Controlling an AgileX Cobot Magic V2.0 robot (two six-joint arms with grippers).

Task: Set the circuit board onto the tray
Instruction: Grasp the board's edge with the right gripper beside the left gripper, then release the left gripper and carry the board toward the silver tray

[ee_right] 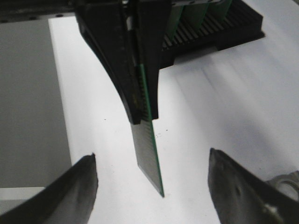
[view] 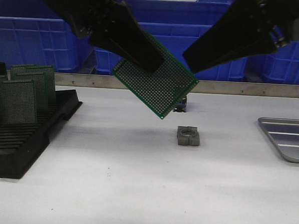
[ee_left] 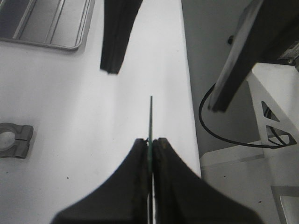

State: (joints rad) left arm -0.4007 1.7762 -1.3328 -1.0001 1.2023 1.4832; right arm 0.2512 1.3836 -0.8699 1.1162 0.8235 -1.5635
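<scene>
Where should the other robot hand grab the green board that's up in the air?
Probably the free right-hand end of the circuit board, coming in from the right. The left hand already pinches its upper left part, and the board hangs tilted and thin, edge-on to the open right hand, whose fingers sit on either side of that edge.

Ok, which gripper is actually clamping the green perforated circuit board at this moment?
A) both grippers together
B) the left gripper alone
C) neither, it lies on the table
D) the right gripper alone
B: the left gripper is shut on the green perforated circuit board held in the air, while the right gripper has its fingers spread open on either side of the board's edge without touching it.
</scene>
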